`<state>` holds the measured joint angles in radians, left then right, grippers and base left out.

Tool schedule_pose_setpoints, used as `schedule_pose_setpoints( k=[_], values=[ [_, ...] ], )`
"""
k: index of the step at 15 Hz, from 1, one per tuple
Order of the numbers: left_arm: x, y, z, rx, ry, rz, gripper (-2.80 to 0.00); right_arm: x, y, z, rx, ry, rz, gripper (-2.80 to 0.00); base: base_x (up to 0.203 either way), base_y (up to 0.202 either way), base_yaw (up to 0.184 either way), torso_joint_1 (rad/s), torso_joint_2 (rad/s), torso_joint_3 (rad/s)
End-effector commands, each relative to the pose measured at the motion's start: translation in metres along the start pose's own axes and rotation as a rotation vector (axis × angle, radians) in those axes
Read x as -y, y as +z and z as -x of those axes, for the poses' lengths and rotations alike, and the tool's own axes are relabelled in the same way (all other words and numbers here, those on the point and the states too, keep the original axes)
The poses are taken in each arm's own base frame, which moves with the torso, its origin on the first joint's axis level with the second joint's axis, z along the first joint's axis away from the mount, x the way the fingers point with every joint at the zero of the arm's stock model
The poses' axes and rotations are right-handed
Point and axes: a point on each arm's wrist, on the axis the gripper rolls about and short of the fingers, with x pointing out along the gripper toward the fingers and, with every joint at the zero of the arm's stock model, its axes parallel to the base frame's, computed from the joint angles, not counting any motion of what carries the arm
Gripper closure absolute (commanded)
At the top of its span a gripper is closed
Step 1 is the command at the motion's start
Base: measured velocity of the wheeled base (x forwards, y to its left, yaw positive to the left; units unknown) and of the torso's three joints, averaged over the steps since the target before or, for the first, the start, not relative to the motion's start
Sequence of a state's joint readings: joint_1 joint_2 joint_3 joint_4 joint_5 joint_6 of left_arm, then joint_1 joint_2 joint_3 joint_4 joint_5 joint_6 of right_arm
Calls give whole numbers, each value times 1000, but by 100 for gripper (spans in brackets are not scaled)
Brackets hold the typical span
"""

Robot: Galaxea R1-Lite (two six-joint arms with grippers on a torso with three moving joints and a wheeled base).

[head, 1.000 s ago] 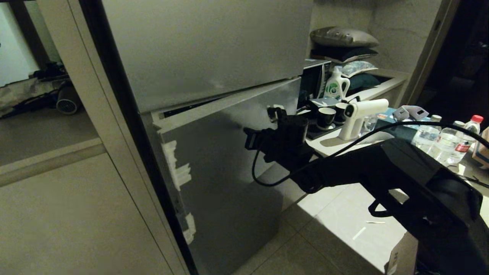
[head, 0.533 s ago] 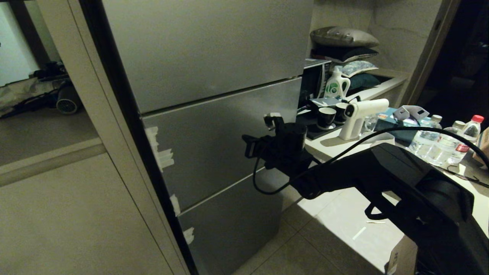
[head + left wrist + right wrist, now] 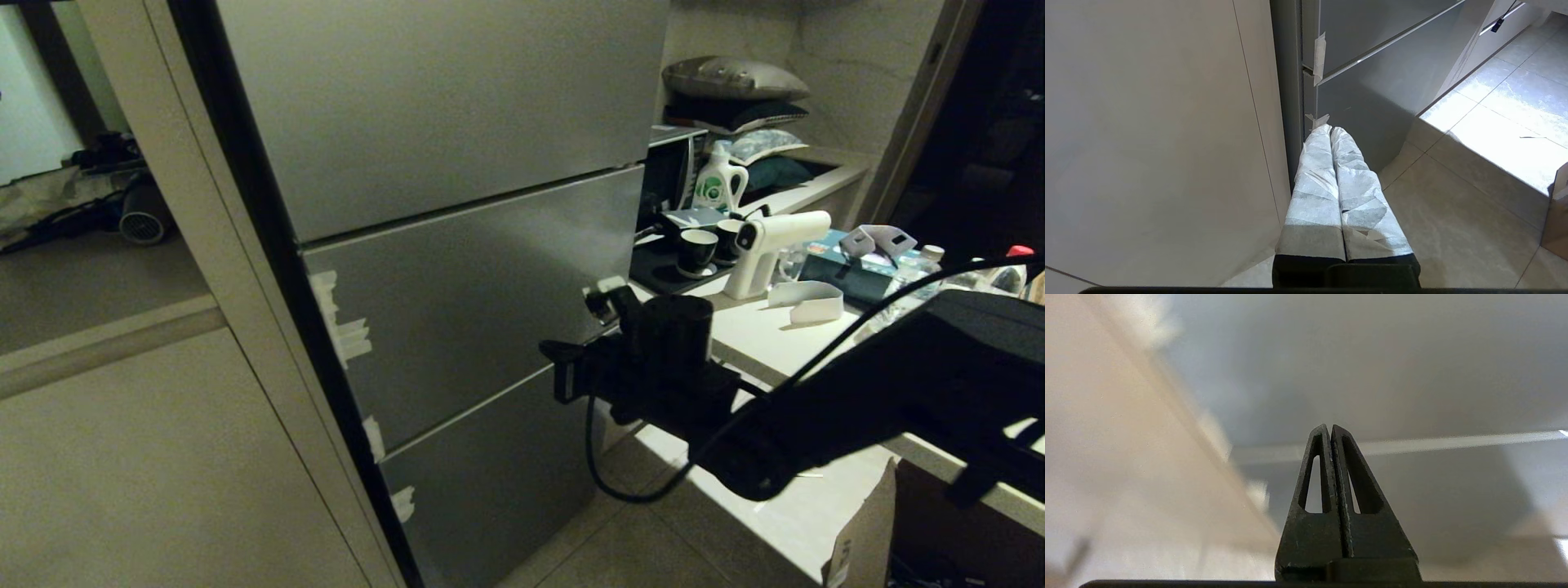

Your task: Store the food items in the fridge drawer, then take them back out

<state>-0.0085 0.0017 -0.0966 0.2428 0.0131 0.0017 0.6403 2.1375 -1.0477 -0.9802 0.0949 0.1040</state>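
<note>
Fridge drawer (image 3: 482, 278) shows only its outside: a grey steel front, flat and matte, pushed flush between the door above and the lower panel, so its clear bin and any food items are hidden; it fills the head view from about 9 o'clock to the centre. Strips of pale tape (image 3: 339, 327) cling to its edge at 9 o'clock, with more tape lower down the seam. Nearest the camera, at 4 o'clock, the black right arm (image 3: 898, 392) reaches in from the right, and the right hand (image 3: 600, 300) hangs just beside the drawer's 3 o'clock corner, apart from the steel as far as can be told. In its wrist view the right hand (image 3: 1330, 428) has its two dark fingers (image 3: 1312, 477) pressed together on nothing, pointing at the grey panels. The left hand (image 3: 1330, 130), wrapped in white tape, is also pressed together and empty, low near the fridge's bottom panel and the tiled floor (image 3: 1474, 212). Farther off, at 2 o'clock, the bench (image 3: 759, 327) carries a white spray gun (image 3: 771, 249), two dark cups (image 3: 710, 245) and a green-labelled bottle (image 3: 718, 184), with cushions (image 3: 735, 82) on a shelf behind. A second ago the drawer front stood ajar, swung out at its left edge; now it is shut, and the right arm has dropped lower and drawn back toward 4 o'clock.
</note>
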Motion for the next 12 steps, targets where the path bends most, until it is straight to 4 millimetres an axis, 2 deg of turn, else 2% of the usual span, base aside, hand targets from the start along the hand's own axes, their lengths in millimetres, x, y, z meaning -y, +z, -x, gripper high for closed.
schedule_pose_setpoints(
  k=[1, 5, 7, 10, 12],
  values=[
    [0, 0, 0, -2, 0, 0, 0, -26, 22, 73, 34, -39, 72, 0, 0, 0, 0, 0, 0, 0],
    [0, 0, 0, -2, 0, 0, 0, -26, 37, 186, 203, -316, 117, 0, 0, 0, 0, 0, 0, 0],
    [0, 0, 0, -2, 1, 0, 0, -20, 28, 237, 237, -469, 118, 0, 0, 0, 0, 0, 0, 0],
    [0, 0, 0, -2, 0, 0, 0, 2, 26, 296, 299, -682, 120, 0, 0, 0, 0, 0, 0, 0],
    [0, 0, 0, -2, 0, 0, 0, 2, 18, 334, 276, -714, 137, 0, 0, 0, 0, 0, 0, 0]
  ],
)
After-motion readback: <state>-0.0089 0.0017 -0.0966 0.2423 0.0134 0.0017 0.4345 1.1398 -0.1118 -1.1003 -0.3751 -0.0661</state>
